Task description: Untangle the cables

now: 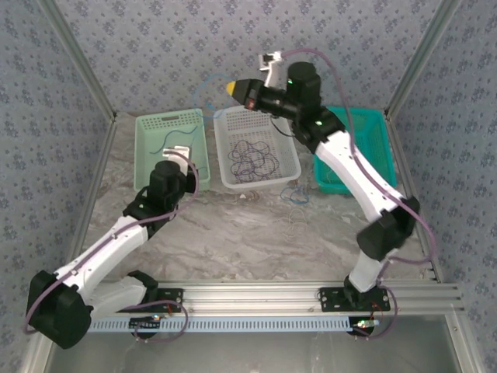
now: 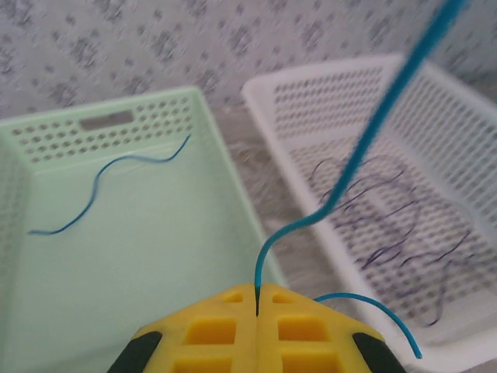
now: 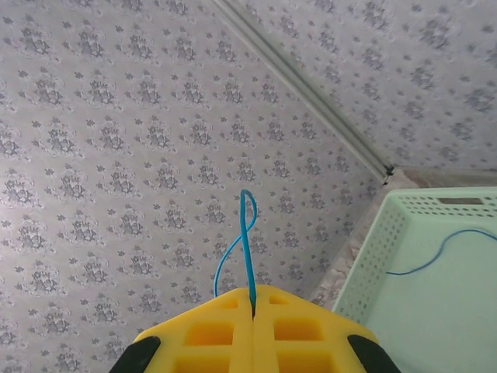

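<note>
While my left hand (image 2: pixel 256 303) and right hand (image 3: pixel 252 299) each pinch the blue cable (image 2: pixel 365 148), strung above the green basket, I'd separate them slowly, clear of the dark cables (image 2: pixel 373 198) in the white basket.

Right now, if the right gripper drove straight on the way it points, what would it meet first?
Past the blue cable it pinches, the right gripper would likely meet the patterned wall. The green basket sits off to the side, out of that line. How far the wall is, I cannot tell.
</note>
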